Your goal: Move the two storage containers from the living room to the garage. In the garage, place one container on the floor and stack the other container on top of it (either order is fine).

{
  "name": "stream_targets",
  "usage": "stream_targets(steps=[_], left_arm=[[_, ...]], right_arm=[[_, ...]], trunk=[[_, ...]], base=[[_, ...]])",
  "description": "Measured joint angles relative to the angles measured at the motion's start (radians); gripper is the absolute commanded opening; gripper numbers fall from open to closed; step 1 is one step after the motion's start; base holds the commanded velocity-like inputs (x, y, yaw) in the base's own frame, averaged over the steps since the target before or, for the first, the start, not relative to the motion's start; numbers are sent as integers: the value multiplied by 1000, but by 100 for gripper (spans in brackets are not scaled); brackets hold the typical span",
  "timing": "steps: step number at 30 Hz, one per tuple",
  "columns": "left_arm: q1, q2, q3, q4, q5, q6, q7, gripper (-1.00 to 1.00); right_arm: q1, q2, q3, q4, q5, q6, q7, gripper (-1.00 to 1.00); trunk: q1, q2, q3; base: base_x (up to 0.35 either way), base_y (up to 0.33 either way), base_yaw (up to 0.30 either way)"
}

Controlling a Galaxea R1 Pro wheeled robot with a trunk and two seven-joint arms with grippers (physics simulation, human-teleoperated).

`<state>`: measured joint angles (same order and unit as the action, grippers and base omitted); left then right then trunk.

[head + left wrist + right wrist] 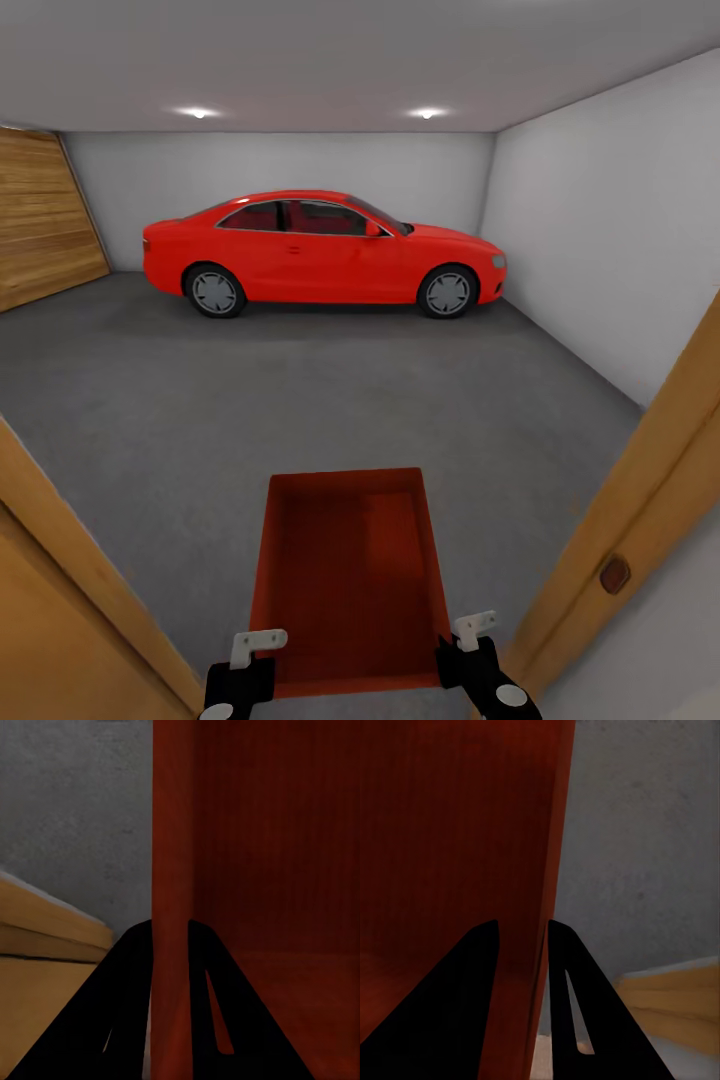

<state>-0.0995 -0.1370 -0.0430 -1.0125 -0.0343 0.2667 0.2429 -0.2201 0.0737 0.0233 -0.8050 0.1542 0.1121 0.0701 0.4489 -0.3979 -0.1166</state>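
Head view: bin [345, 575] carried over the garage floor [300, 400].
Left gripper [170, 937] and right gripper [523, 934] each pinch a side wall.

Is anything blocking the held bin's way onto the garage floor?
Nothing visible does. The storage container, pinched by the left tool and right tool, sits in the doorway; open grey floor lies ahead, the red car far back.

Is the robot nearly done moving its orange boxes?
Not yet. One storage container has reached the garage doorway, carried by the left gripper and right gripper, each pinching a side wall. It must still go down on the floor, then the other box stacked on it.
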Motion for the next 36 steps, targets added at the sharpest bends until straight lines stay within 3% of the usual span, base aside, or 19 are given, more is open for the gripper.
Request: stream_targets(steps=[20,36], left_arm=[[0,0,0,0,-1,-1,0,-100],[0,0,0,0,0,0,0,-100]], right_arm=[[0,0,-1,0,1,-1,0,-100],[0,0,-1,0,0,0,0,-100]], trunk=[[0,0,0],[1,0,0]], base=[[117,34,0],[9,3,41]])
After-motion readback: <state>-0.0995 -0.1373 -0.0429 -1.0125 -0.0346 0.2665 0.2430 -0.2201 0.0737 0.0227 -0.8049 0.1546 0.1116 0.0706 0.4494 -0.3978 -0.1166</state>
